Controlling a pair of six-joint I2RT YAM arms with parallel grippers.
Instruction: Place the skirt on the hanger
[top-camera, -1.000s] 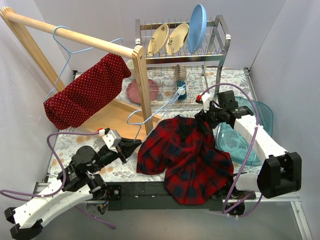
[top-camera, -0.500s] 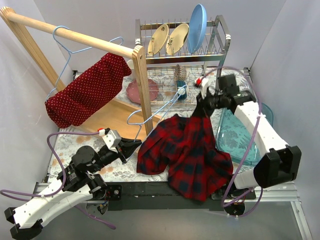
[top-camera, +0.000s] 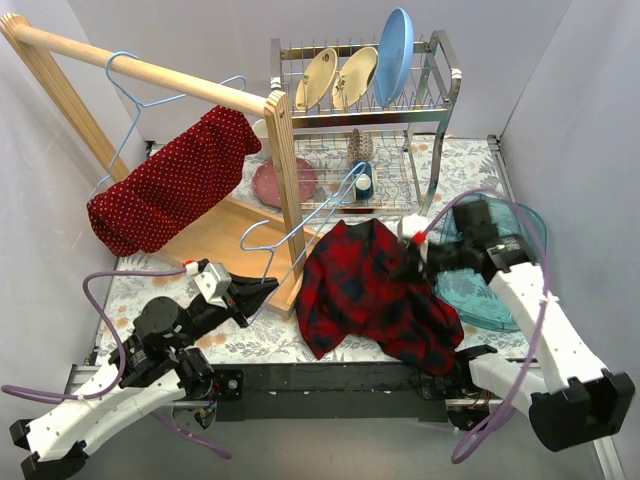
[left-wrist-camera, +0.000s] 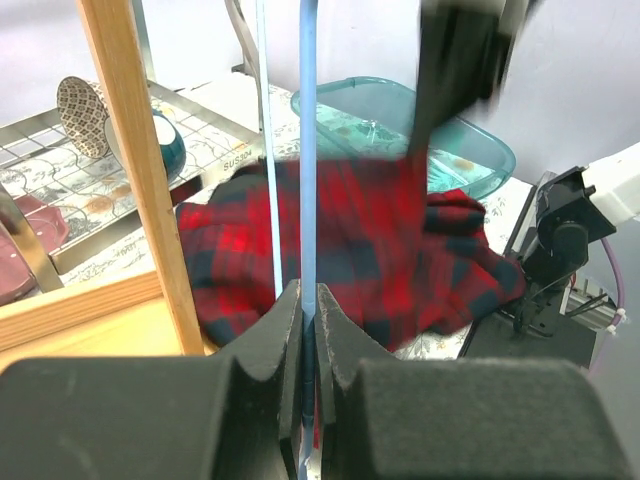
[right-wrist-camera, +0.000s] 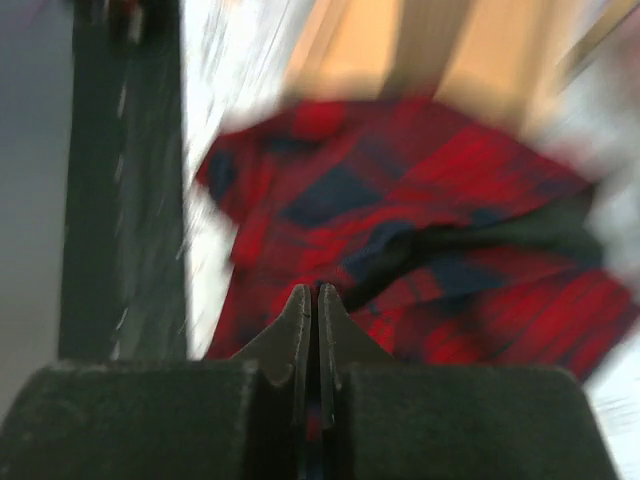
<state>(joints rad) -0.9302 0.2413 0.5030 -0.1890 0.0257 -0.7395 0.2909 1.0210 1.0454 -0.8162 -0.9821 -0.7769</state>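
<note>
**Skirt** (top-camera: 170, 188): red and dark plaid. It lies on the desk; a dotted cloth hangs draped over the rail hanger (top-camera: 122, 95), whose hook sits over the wooden rail (top-camera: 150, 72) at far left, clear of the desk (top-camera: 470, 165). The skirt is not yet placed. Whether the cloth sits evenly on the wire cannot be told from here.

**Left gripper** (top-camera: 268, 288): jaws pinched tight on the wire of a second hanger (top-camera: 300, 235). That hanger leans up and away toward the dish rack (top-camera: 440, 95), just beside the wooden post (top-camera: 285, 170).

**Right gripper** (top-camera: 412, 262): jaws closed, by all appearance nipping the right edge of the plaid skirt (top-camera: 370, 290). Its wrist view is blurred, so the hold is a judgement.

**Step in hand:** both arms are busy with the skirt and the second hanger. As I read it, the next move calls for raising a skirt edge to the wire while the left arm keeps that hanger steady and tilted away from the post.

**Edges and room:**
- The post and the wooden base (top-camera: 215, 240) crowd the second hanger on its left.
- The teal tray (top-camera: 500, 265) lies under the right arm.
- The skirt hem reaches the near desk edge and could slide off if dragged nearer.
- Open room lies above the skirt, between post and tray.
</note>
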